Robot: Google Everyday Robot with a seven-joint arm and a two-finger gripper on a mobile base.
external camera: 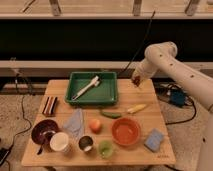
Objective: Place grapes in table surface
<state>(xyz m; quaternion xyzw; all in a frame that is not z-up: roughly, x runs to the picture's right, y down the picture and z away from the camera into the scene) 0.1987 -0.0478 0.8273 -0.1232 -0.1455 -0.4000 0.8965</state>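
Observation:
My gripper hangs from the white arm over the back right corner of the light wooden table surface, just right of the green tray. A small dark reddish-purple clump, the grapes, sits at its tip, held well above the wood. No other grapes lie on the table.
The green tray holds a white utensil. A yellow corn-like piece, a green vegetable, a peach, an orange bowl, a blue sponge, cups, a dark bowl and a cloth fill the front.

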